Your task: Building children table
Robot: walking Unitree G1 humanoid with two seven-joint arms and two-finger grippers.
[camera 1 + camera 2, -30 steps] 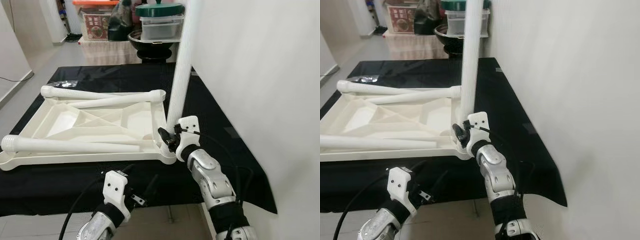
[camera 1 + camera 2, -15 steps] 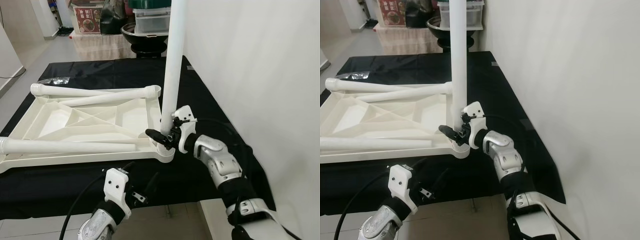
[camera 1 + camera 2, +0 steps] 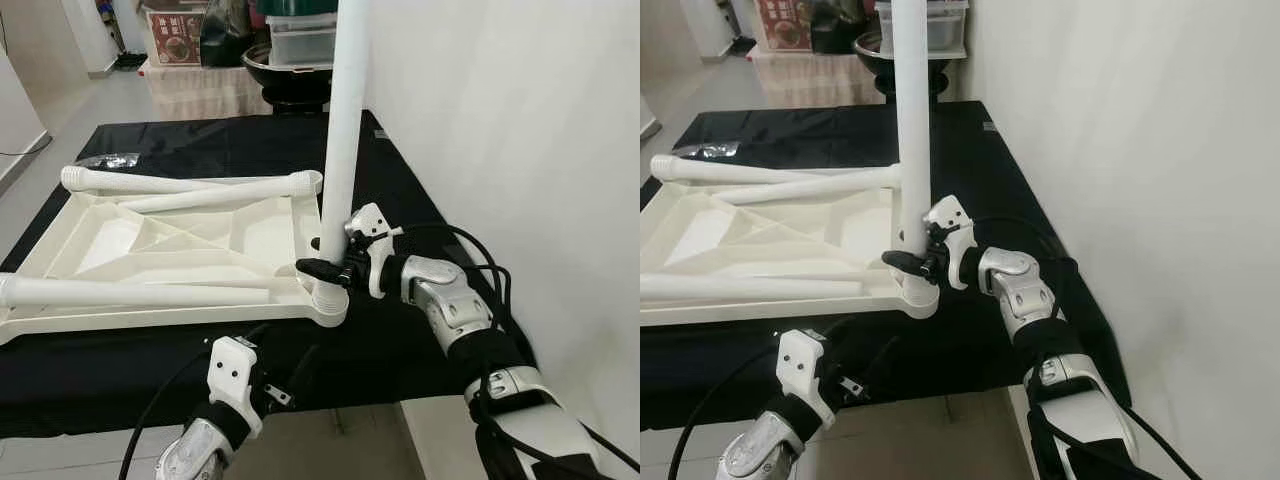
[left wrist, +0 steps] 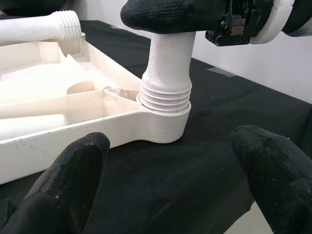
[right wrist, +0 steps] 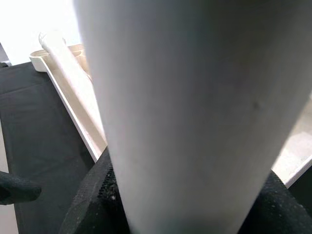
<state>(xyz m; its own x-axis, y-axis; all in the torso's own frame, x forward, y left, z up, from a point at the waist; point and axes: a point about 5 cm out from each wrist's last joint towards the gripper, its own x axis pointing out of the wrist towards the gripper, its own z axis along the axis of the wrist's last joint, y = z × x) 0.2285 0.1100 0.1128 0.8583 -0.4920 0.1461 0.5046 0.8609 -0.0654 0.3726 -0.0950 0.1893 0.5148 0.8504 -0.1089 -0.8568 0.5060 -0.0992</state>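
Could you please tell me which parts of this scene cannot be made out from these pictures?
- Upright leg: its top is cut off by the upper edge of both eye views.
- Right hand: in the right wrist view the leg blocks the socket.
- Corner socket: whether the threads are fully seated is hidden inside it.
- Boxes beyond the table: labels too small.

Upright leg (image 3: 341, 130) in tabletop (image 3: 200, 262) corner

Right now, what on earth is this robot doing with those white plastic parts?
It is assembling a small table. The tabletop lies upside down on a black cloth. The right end effector grips an upright leg seated in the corner socket. Other legs lie on the tabletop. The left end effector waits open nearby.
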